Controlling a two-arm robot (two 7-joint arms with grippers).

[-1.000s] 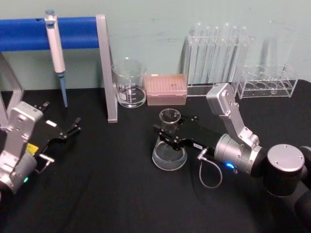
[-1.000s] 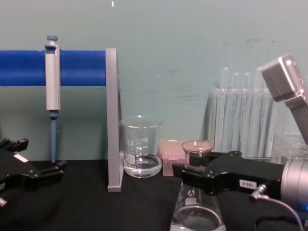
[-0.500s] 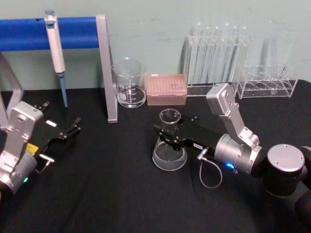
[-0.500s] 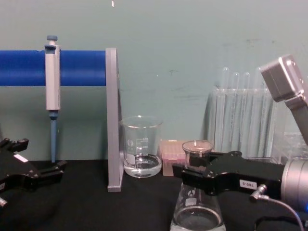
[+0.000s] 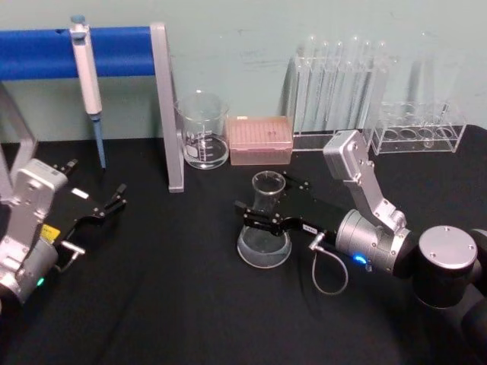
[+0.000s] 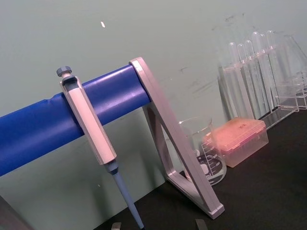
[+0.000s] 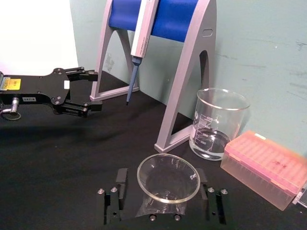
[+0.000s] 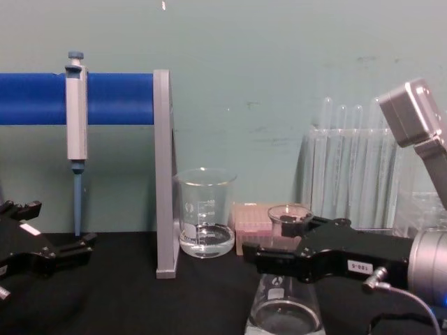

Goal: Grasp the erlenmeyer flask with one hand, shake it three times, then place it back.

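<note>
On the black bench point(image 5: 167, 304) we see the right pincer point(image 5: 268, 204) spread open on either side of the erlenmeyer flask's point(image 5: 265, 236) neck, its fingers clear of the glass. The flask stands upright mid-bench, in front of the beaker point(image 5: 202, 131). Our left pincer point(image 5: 114, 200) sits parked and open at the left.

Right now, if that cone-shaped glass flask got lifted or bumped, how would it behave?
The flask is clear glass, so probably rigid, smooth and breakable. Its wide base should resist tipping on the table. The narrow neck, between the open jaws of the right gripper, could slip if held loosely. The left gripper sits parked at the left.
</note>
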